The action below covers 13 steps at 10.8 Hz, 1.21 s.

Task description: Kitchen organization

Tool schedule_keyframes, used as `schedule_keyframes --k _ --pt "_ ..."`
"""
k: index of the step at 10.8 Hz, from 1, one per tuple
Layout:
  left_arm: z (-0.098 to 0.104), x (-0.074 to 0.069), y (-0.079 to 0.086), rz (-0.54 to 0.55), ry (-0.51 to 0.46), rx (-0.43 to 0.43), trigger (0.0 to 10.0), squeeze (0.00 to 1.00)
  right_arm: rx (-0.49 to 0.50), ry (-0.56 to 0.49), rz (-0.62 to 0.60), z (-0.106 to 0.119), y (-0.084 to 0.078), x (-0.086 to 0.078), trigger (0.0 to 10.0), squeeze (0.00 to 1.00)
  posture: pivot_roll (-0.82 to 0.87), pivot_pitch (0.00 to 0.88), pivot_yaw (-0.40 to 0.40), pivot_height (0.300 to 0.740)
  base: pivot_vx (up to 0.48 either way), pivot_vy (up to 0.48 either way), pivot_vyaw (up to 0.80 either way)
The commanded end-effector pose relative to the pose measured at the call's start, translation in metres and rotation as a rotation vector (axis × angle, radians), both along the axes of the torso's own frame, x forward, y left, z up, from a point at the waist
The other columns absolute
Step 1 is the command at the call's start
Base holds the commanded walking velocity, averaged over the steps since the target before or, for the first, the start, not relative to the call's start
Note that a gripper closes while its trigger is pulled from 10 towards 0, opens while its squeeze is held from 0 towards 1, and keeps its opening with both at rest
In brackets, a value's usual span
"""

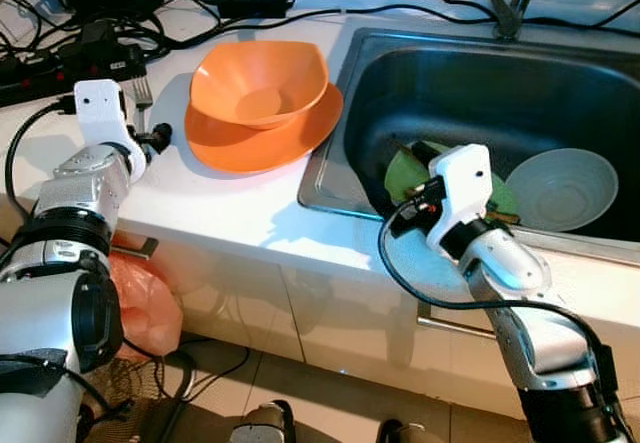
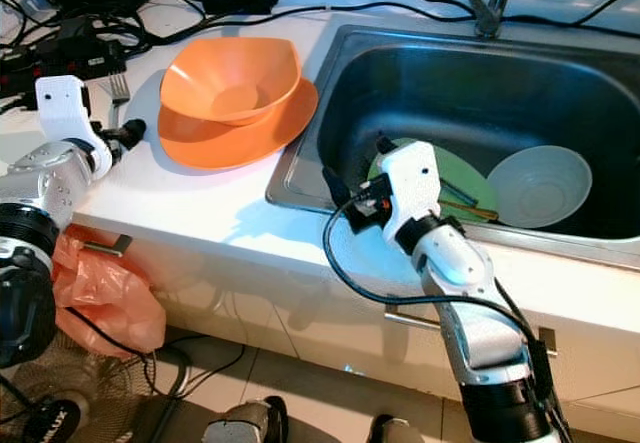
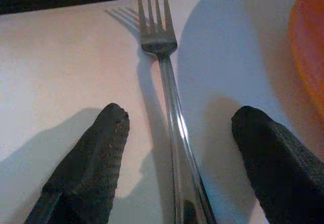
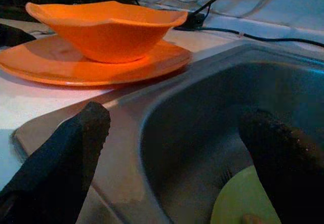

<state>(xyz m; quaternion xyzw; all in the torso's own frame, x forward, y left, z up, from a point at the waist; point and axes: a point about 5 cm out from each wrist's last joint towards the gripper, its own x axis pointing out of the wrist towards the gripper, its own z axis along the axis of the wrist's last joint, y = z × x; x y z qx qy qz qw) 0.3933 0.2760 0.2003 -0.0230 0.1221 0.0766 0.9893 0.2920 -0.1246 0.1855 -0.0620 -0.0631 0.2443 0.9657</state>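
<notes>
Slim silver fork (image 3: 167, 92) — four tines, flat

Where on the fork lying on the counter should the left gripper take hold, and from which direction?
Grip the fork mid-handle, coming in low at a slant from the front. It lies flat on the counter, and the left gripper already straddles the slim handle with open jaws.

We found bare white counter (image 1: 230, 213) on both sides of the fork (image 3: 169, 107), with the left gripper's (image 3: 177, 128) spread fingers straddling its handle. The orange plate (image 1: 255, 138) and bowl (image 1: 260, 81) crowded close on the sink side; cables (image 1: 90, 33) blocked the back. In the sink (image 1: 345, 123), a green plate (image 2: 455, 188) and pale bowl (image 2: 540, 185) filled the near floor, leaving the far basin open.
</notes>
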Motion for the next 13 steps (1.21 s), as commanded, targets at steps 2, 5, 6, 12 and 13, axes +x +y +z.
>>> schedule_keyframes --k 2,5,6,12,13 --pt "-0.017 -0.005 0.003 -0.006 0.085 -0.035 0.0 0.00 0.005 -0.002 -0.010 0.001 0.001 -0.004 10.0 0.62 0.10 0.185 0.116 0.740 0.000 0.000 0.00" --pt "-0.020 -0.005 0.001 -0.015 0.095 -0.053 0.0 0.00 0.010 0.006 -0.017 0.000 0.002 -0.006 10.0 0.61 0.10 0.185 0.125 0.740 0.000 0.000 0.00" --pt "-0.020 -0.006 0.001 -0.014 0.097 -0.057 0.0 0.00 0.012 0.008 -0.018 -0.001 0.002 -0.005 10.0 0.61 0.10 0.184 0.125 0.740 0.000 0.000 0.00" --pt "-0.022 -0.007 0.004 -0.007 0.096 -0.062 0.0 0.00 0.026 0.039 0.070 -0.001 0.007 -0.009 10.0 0.60 0.11 0.174 0.125 0.740 0.000 0.000 0.00" --pt "-0.023 -0.007 0.003 -0.007 0.095 -0.067 0.0 0.00 0.002 0.074 0.232 -0.003 0.015 -0.022 10.0 0.60 0.10 0.171 0.121 0.740 0.000 0.000 0.00"
